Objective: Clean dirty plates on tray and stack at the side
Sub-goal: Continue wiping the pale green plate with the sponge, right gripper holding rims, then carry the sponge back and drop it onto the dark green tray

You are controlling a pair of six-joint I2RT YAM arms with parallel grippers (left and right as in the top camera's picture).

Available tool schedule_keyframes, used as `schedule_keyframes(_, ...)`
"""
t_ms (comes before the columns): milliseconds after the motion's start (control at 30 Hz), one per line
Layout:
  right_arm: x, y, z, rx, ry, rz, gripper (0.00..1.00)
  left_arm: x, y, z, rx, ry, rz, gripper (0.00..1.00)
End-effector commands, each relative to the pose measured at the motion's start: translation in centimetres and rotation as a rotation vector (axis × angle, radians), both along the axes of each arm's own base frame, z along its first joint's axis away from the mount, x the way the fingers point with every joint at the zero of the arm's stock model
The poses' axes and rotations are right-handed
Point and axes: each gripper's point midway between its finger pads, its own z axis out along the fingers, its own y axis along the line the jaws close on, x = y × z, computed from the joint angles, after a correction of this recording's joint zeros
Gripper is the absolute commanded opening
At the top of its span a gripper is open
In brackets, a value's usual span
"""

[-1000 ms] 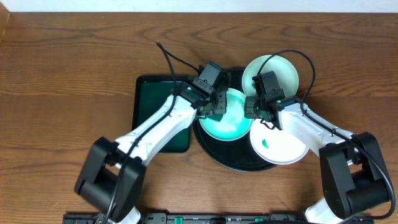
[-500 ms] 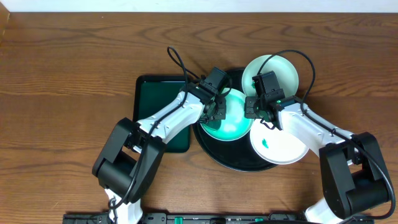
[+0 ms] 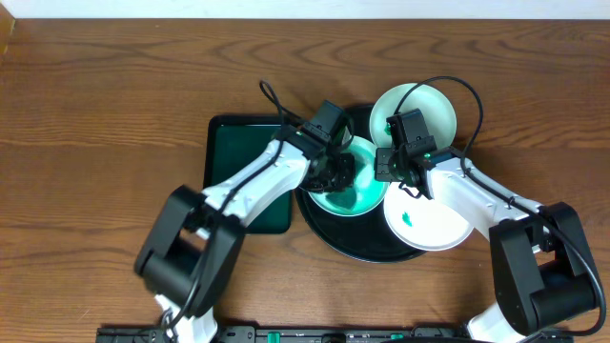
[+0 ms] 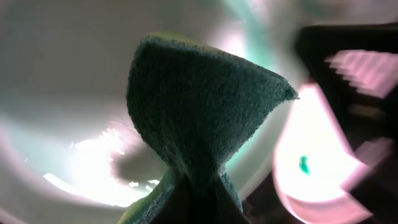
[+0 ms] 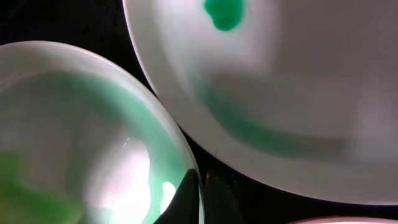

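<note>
Three white plates lie on the round black tray [image 3: 355,244]. The centre plate [image 3: 360,195] glows pale aqua. My left gripper [image 3: 338,171] hovers over it, shut on a dark green sponge [image 4: 199,112] that presses on the plate's inside [image 4: 74,93]. My right gripper [image 3: 389,170] is shut on that plate's right rim; the right wrist view shows a dark finger [image 5: 186,196] pinching the rim of the centre plate [image 5: 81,143]. The front right plate [image 3: 434,224] carries a green smear, and a third plate [image 3: 424,112] sits at the back right.
A dark green rectangular tray [image 3: 238,181] lies left of the black tray, under my left arm. Brown wooden table [image 3: 95,143] surrounds everything. A black cable loops above the back plate.
The left gripper has slid the sponge a little right and forward across the centre plate, and its arm has swung. The right arm has held still.
</note>
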Motion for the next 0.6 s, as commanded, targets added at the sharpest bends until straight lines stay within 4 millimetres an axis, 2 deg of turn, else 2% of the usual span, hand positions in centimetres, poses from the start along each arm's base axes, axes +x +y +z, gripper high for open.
schedule_keyframes(0,-0.4,0.6,-0.4,0.021,0.021,0.021,0.01,1.1,0.9,6.3,-0.099,-0.121,0.013,0.08)
schedule_keyframes(33,-0.4,0.6,-0.4,0.021,0.021,0.021,0.01,1.4,1.7,7.1,-0.091,-0.139,0.034,0.08)
schedule_keyframes(67,-0.4,0.6,-0.4,0.021,0.021,0.021,0.01,1.8,3.7,8.0,-0.047,-0.169,0.081,0.07)
schedule_keyframes(167,-0.4,0.6,-0.4,0.022,0.021,0.021,0.01,2.3,8.0,8.6,0.079,-0.207,0.164,0.07)
schedule_keyframes(333,-0.4,0.6,-0.4,0.022,0.021,0.021,0.01,1.5,13.9,7.3,0.288,-0.176,0.185,0.07)
schedule_keyframes(367,-0.4,0.6,-0.4,0.022,0.021,0.021,0.01,1.0,15.9,6.4,0.366,-0.147,0.204,0.08)
schedule_keyframes(567,-0.4,0.6,-0.4,0.022,0.021,0.021,0.01,0.4,18.8,4.2,0.471,-0.107,0.206,0.07)
